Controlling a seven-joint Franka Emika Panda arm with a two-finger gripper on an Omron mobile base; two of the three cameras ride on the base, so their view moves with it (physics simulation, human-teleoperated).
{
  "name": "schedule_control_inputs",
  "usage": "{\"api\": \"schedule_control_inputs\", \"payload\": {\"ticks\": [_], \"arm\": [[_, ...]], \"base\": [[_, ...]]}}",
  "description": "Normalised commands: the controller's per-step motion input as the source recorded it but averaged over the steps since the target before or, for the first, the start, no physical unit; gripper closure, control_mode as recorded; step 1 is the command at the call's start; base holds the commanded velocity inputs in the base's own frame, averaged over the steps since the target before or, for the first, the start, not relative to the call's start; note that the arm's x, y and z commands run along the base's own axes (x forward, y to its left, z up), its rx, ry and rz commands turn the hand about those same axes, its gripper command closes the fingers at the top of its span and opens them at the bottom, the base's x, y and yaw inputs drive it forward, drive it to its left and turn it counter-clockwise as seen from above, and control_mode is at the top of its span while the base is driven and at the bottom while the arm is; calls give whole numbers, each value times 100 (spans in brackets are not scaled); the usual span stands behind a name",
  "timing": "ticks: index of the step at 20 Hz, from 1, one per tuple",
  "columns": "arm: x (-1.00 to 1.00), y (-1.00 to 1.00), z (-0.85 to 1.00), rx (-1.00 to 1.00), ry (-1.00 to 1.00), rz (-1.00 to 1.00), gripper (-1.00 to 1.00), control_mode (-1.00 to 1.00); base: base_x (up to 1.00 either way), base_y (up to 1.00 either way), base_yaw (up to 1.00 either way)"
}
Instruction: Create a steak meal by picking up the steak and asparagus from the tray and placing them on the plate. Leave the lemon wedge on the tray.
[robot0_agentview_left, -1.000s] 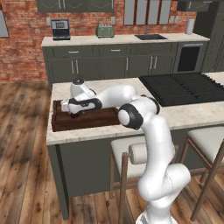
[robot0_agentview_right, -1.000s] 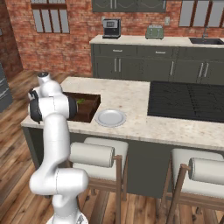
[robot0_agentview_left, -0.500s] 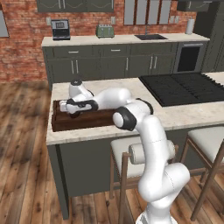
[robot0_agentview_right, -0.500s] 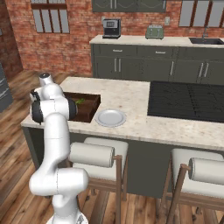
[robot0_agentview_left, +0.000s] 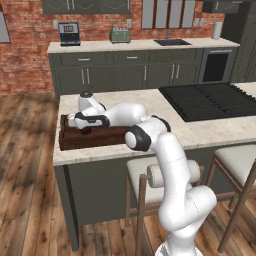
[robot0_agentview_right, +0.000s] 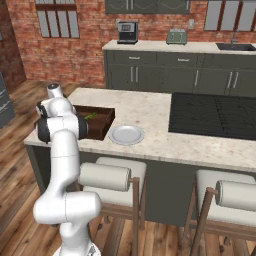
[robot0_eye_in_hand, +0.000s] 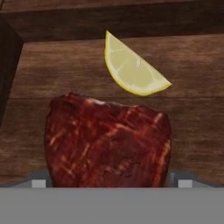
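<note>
Now, progress: early; judging by how things lie, nothing has reached the plate (robot0_agentview_right: 126, 134), which sits bare on the counter (robot0_agentview_right: 150, 112) just beside the tray's (robot0_agentview_left: 97, 137) end.
Steak: on the tray floor in the hand view, filling the lower middle, right in front of the camera (robot0_eye_in_hand: 107, 142); not lifted as far as I can tell.
Lemon: yellow wedge (robot0_eye_in_hand: 133, 70) lying just beyond the steak, close to it but apart; it is to stay put.
Asparagus: a bit of green (robot0_agentview_right: 90, 116) shows inside the tray in the right base view, toward the plate end; untouched by the look of it.
Claw: the gripper (robot0_agentview_left: 86, 127) is down in the tray over the steak; only small grey bits show either side of the meat at the bottom of the hand view, so I cannot tell whether the jaws are spread or have closed on it.
Step in hand: probably the grasp of the steak.
Left to do: lift the steak, carry it to the plate, then return for the asparagus.
Risk: the wedge lies close enough that a careless lift could nudge it.
</note>
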Motion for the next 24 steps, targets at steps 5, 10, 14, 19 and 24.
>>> {"api": "schedule_control_inputs", "payload": {"ticks": [5,10,14,19,24], "arm": [[10,0,-13,0,0,0,100,-100],[-1,-7,-6,0,0,0,100,-100],[-27,-33,0,0,-1,-3,100,-100],[-43,-46,0,1,-8,-5,100,-100],[-62,-45,5,1,-17,-3,100,-100]], "base": [[0,0,0],[0,0,0],[0,0,0],[0,0,0],[0,0,0]]}}
